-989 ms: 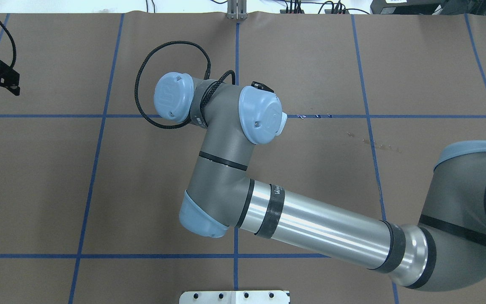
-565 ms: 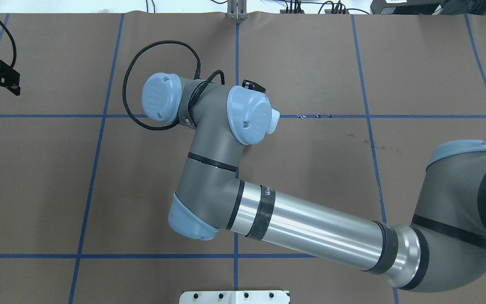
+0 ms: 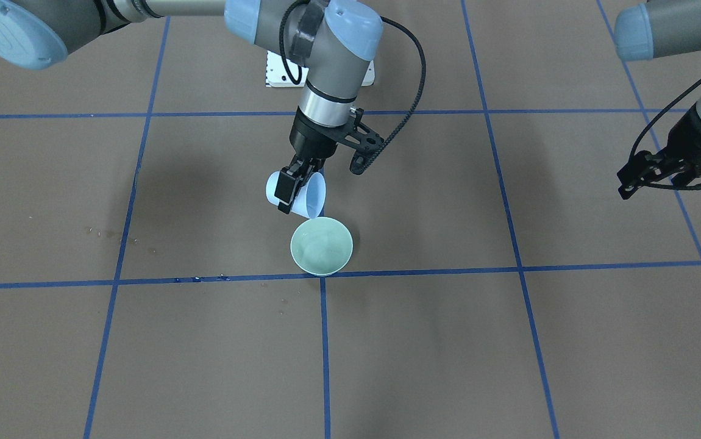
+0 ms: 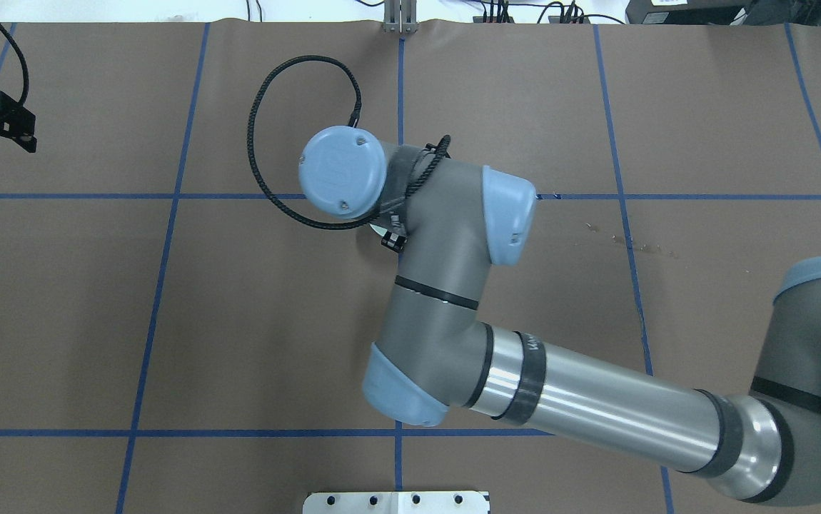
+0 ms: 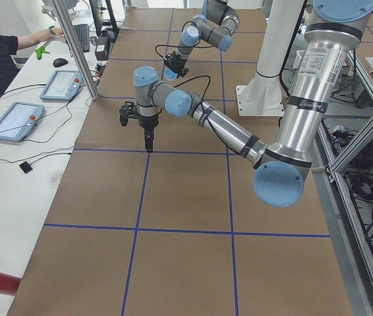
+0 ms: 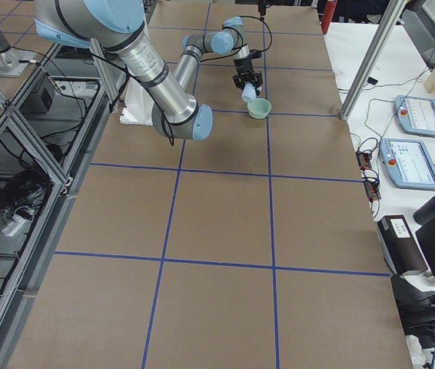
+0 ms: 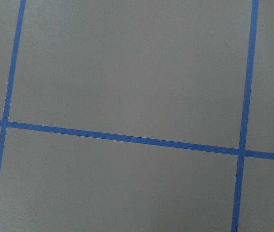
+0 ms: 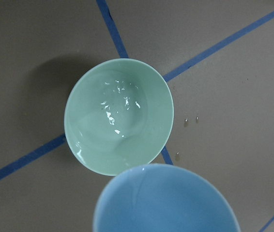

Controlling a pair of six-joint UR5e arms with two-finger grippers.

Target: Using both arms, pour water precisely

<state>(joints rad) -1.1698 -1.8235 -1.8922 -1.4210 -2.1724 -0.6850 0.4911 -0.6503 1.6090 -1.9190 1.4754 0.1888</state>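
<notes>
Right tool [image 3: 292,186] is pinching the light blue cup [image 8: 166,203]. The cup is tipped hard: long axis nearer flat than upright, base up by my tool, mouth facing sideways and down at the green bowl [image 8: 74,125]. Its lip hangs just over the bowl's robot-side rim, not over the middle. Water [image 8: 117,108] sits in the bowl bottom, glints and ripples only; no stream visible.

Risk: with the lip so near the edge, a thin flow may run down the cup wall or fall outside the rim. Drops [image 8: 185,122] already lie on the table [image 3: 143,341] beside the bowl. More tilt could overshoot the amount.

Left tool [image 3: 670,171] is well apart over bare table. Spread wide open.
</notes>
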